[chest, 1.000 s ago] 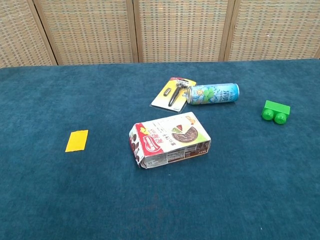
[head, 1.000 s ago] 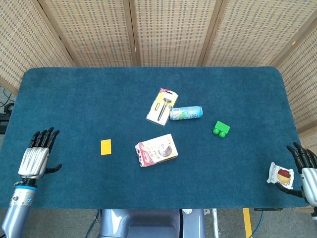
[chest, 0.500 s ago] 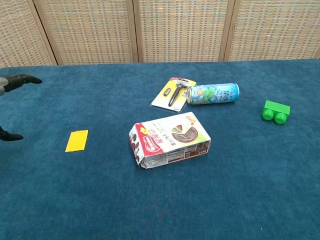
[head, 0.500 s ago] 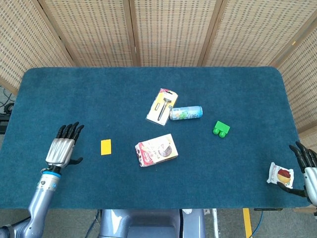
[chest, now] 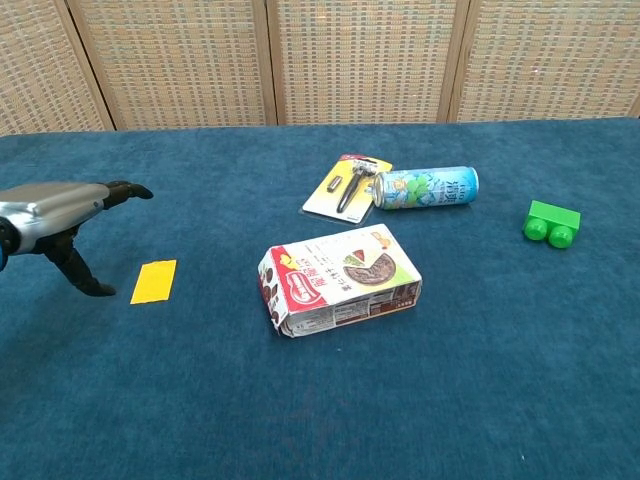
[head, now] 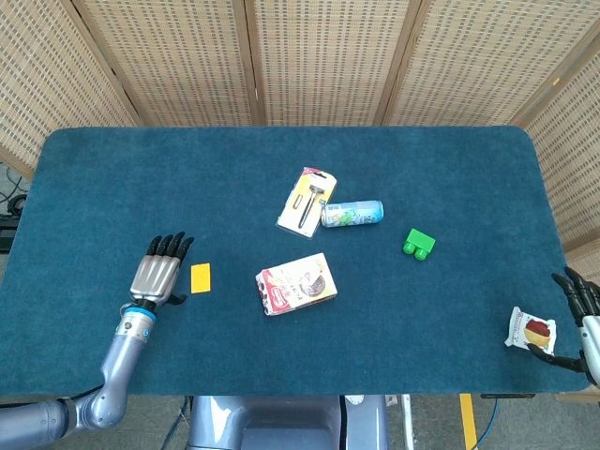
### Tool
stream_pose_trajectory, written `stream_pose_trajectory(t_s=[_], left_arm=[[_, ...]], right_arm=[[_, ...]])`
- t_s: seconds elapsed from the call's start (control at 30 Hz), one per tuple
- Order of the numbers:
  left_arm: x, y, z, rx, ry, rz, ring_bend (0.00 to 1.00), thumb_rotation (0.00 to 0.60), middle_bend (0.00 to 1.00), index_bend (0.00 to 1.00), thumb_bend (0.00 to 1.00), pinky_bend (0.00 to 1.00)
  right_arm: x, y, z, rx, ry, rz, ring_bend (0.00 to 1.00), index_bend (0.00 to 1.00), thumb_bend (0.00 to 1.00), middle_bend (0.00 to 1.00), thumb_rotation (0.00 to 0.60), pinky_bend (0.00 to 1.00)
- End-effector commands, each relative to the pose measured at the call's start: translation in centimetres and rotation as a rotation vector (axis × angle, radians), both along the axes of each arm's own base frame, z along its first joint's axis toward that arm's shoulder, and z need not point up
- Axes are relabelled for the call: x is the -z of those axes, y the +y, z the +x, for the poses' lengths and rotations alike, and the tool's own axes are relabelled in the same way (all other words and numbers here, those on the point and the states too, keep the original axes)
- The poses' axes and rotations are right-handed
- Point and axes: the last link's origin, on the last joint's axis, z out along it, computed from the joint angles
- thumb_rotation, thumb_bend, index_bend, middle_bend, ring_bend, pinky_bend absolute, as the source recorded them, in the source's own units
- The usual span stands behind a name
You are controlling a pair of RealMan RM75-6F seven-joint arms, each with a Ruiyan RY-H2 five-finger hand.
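Since a second ago, the left hand (head: pixel 157 277) has travelled inward and now hovers empty, fingers spread, just beside the yellow card (head: pixel 201 277) on the blue table (head: pixel 122 178). Held up over the table's edge, the right hand (head: pixel 583 319) is open, its thumb beside the snack packet (head: pixel 531 331).

On the tabletop (head: pixel 112 178), the card (head: pixel 201 277) is placed just right of the left robot hand (head: pixel 158 276). The box (head: pixel 296 284) is found further right, near the middle. Behind it, the blister pack (head: pixel 307 202) and the can (head: pixel 352 214) are set side by side, touching, the can to the right. The block (head: pixel 419 245) is placed right of the can. At the front right corner, the packet (head: pixel 532 332) is set just left of the right robot hand (head: pixel 586 323).
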Motion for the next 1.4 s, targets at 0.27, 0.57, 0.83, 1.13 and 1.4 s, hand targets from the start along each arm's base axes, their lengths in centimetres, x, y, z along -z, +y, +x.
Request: stream_pose_trajectory(t_s=[0.27,0.57,0.83,1.13,1.4], left_arm=[[1.6,0.9,1.0,0.003,0.025,-0.018,0.0,0.6,0.0,0.0,0.21,0.0],[2.5,1.2,1.3,-0.001,0.037,-0.028,0.0,0.6,0.0,0.0,0.2,0.0],[3.2,1.2,1.5,0.01,0.05,-0.029,0.0,0.6,0.0,0.0,0.2,0.0],[4.2,1.1,1.4,0.014,0.074,-0.035,0.0,0.6,0.0,0.0,0.2,0.0],[4.6,1.3,1.4,0.017,0.084,-0.029,0.0,0.6,0.0,0.0,0.21,0.0]], right_arm=[[-0.2,-0.1,-0.2,0.003,-0.009,-0.001,0.0,0.0,0.1,0.0,0.6,0.0],[-0.3,-0.1,-0.3,0.003,-0.017,-0.004,0.0,0.0,0.1,0.0,0.6,0.0],[-0.5,-0.1,-0.4,0.003,-0.024,-0.009,0.0,0.0,0.1,0.0,0.6,0.0],[-0.6,0.0,-0.5,0.004,-0.033,-0.013,0.0,0.0,0.1,0.0,0.6,0.0],[-0.7,0.0,-0.5,0.002,-0.033,-0.013,0.0,0.0,0.1,0.0,0.6,0.0]])
